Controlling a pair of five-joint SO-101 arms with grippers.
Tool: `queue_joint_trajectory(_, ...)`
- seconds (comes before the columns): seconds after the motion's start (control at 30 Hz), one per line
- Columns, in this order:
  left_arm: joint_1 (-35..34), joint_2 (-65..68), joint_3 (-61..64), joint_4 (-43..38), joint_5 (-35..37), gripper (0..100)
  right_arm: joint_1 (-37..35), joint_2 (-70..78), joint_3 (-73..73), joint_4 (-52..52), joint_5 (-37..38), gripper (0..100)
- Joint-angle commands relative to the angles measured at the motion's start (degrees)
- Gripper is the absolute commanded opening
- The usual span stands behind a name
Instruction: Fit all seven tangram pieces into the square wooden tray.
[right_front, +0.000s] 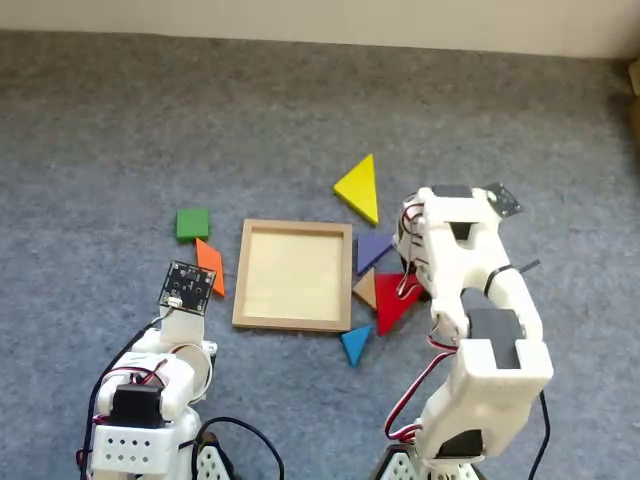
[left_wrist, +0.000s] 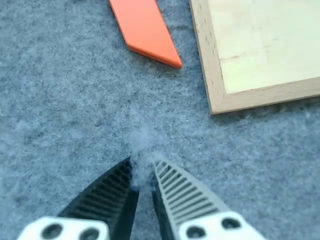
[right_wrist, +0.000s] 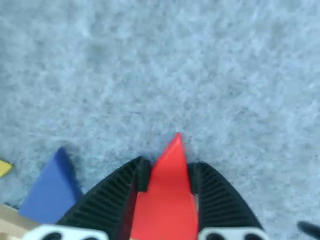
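- Tray (right_front: 243, 275): square wood frame, mid tabletop (right_front: 120, 130) (grey felt), lying flat. All 7 pieces lie outside it.
- Right tool (right_wrist: 167, 167): clamped on the red triangle (right_wrist: 167, 200), one finger on each side, the piece's tip poking out past the fingertips. In the high view the red triangle (right_front: 393, 305) sits just right of the tray's near-right corner, partly under the right arm.
- Left tool (left_wrist: 143, 167): fingers together w/ nothing between, low over bare felt, near-left of the tray's corner.
- Orange parallelogram (right_front: 210, 265): just left of the tray, not touching the rim; green square (right_front: 192, 223) at its far end.
- Yellow triangle (right_front: 360, 188): beyond the tray's far-right corner.
- Violet triangle (right_front: 372, 250): against the tray's right side; tan triangle (right_front: 366, 290) just nearer, beside the red one.
- Blue triangle (right_front: 355, 343): small, near side of the tray's near-right corner, apart from the rim.
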Motion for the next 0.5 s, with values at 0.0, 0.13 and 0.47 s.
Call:
queue_joint_trajectory(0.0, -0.5, -2.9, 1.1, 0.4, -0.4, 1, 1.1, -0.7, -1.3, 3.4, 3.7, 9.3)
queue_joint_trajectory(0.13, -0.5, -2.9, 1.1, 0.4, -0.4, 1, 1.5, -0.7, -4.2, 5.1, 7.4, 9.2)
queue_joint_trajectory(0.47, -0.5, -2.9, 1.1, 0.4, -0.4, 1, 7.7, -0.7, -17.5, 20.8, 22.8, 9.1)
